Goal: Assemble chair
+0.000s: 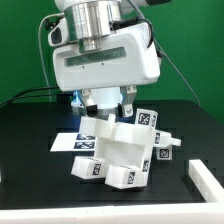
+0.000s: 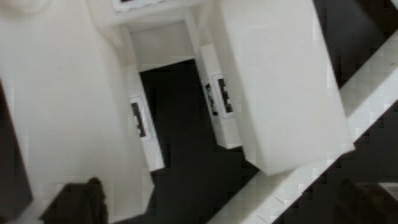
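The chair (image 1: 115, 152) stands partly built in the middle of the black table, a cluster of chunky white blocks with black-and-white tags. My gripper (image 1: 112, 103) hangs just above its back part, fingers spread, and I see nothing held between them. In the wrist view two broad white chair pieces (image 2: 267, 80) fill the picture with a dark gap between them. A white bar (image 2: 338, 150) runs slantwise below them. My gripper (image 2: 228, 205) is open, and two dark fingertips show at the edge.
The marker board (image 1: 66, 141) lies flat behind the chair on the exterior view's left. A white bar (image 1: 206, 180) lies near the table's front on the exterior view's right. A small tagged white piece (image 1: 165, 150) sits by the chair's right side.
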### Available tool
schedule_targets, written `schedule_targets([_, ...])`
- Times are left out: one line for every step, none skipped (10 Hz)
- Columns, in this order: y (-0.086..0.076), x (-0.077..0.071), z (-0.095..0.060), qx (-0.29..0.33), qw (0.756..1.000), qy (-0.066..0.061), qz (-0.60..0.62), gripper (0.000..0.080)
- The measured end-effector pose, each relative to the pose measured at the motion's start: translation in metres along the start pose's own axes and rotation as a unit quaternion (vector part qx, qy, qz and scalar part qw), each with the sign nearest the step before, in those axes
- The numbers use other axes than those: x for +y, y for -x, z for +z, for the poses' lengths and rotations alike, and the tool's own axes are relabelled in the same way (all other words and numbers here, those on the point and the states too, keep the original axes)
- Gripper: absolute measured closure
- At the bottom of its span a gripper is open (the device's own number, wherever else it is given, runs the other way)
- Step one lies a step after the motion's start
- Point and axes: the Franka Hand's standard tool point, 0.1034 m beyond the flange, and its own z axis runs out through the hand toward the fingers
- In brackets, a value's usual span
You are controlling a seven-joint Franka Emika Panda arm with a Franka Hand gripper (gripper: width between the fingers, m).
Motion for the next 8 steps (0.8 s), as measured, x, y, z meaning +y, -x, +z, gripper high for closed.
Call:
schedule_targets([-0.001, 0.002, 0.006, 0.003, 1.0, 0.004, -0.006, 0.0151])
schedule_targets([-0.001, 0.004, 0.016, 0.011, 1.0, 0.008, -0.009, 0.0151])
schedule_targets([-0.005, 0.003, 0.02, 0.02, 1.0, 0.009, -0.012, 0.0151])
schedule_targets([-0.009, 0.003, 0.021, 0.022, 1.0, 0.01, -0.015, 0.0151])
schedule_targets([-0.013, 0.002, 0.02, 0.024, 1.0, 0.009, -0.015, 0.0151])
schedule_targets([-0.015, 0.001, 0.019, 0.024, 1.0, 0.008, -0.014, 0.0151])
schedule_targets([-0.016, -0.001, 0.018, 0.022, 1.0, 0.007, -0.014, 0.0151])
schedule_targets([-0.016, -0.002, 0.016, 0.018, 1.0, 0.006, -0.015, 0.0151])
